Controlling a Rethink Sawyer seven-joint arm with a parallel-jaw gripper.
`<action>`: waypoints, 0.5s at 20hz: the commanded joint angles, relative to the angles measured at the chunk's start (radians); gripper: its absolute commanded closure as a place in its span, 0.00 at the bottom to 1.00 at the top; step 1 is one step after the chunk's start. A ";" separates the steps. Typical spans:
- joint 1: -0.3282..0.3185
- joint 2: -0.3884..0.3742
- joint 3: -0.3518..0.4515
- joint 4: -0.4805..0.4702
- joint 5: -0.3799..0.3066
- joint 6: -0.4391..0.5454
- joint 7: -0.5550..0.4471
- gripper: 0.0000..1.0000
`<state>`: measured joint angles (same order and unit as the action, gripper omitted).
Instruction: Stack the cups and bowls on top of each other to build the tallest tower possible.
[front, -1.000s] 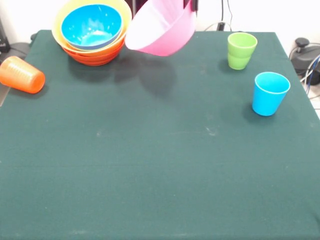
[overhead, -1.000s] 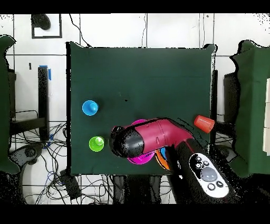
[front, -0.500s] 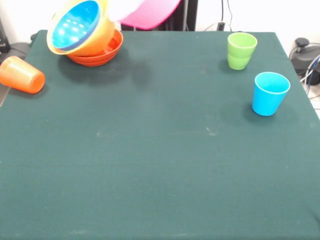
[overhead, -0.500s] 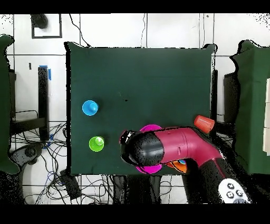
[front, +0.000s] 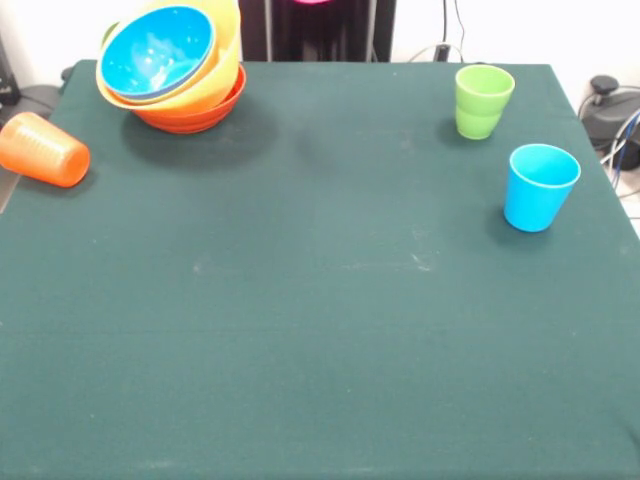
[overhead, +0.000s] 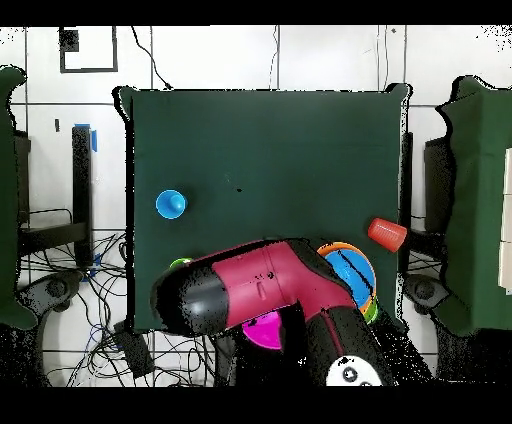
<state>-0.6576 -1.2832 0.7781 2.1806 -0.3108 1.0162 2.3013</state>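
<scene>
On the dark green table (front: 320, 330) we find a pile of bowls (front: 175, 65) at one far corner in the front view; the blue bowl (front: 157, 50) sits tilted inside the large orange bowl (front: 205, 78), which rests in turn on a red-orange bowl (front: 195, 112); a sliver of green rim shows at the pile's edge. We note the orange cup (front: 42, 149) lying on its side near the table edge, apart from the pile; the lime green cup (front: 482, 100) and the light blue cup (front: 539, 186) stand upright near each other at the opposite side. In the overhead view the red and black arm (overhead: 255, 295) crosses the table's near edge and covers most of the green cup; beneath it we see part of the pink bowl (overhead: 265, 330), off the table's edge; only a pink sliver of it shows at the top of the front view. The gripper itself is closed on the pink bowl.
</scene>
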 joint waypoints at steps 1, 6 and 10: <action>-0.005 0.000 -0.009 0.007 -0.029 0.072 -0.147 1.00; -0.057 0.001 0.000 0.025 -0.028 0.027 -0.207 1.00; -0.266 0.153 0.051 0.110 -0.008 -0.190 -0.351 1.00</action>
<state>-0.7842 -1.2810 0.7981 2.1889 -0.3071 0.9793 2.2924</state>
